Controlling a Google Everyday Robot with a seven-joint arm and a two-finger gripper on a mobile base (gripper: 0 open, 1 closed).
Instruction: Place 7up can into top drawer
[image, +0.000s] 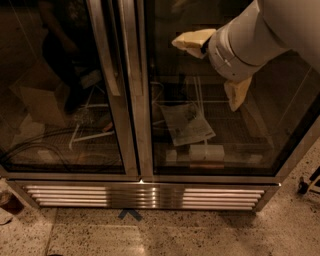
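Observation:
The camera view shows my white arm coming in from the upper right, in front of a glass-door cabinet. My gripper (206, 75) is open, its two pale fingers spread wide: one finger (192, 39) points left near the door's top and the other (236, 93) points down. Nothing sits between them. The 7up can is out of view. The top drawer is out of view too.
A two-door glass cabinet (135, 100) with metal frames and a vertical handle (106, 50) fills the view. Behind the glass lie a paper sheet (187, 122), a small box (206, 151) and wire racks. A slatted grille (145, 196) runs along the bottom above speckled floor (200, 235).

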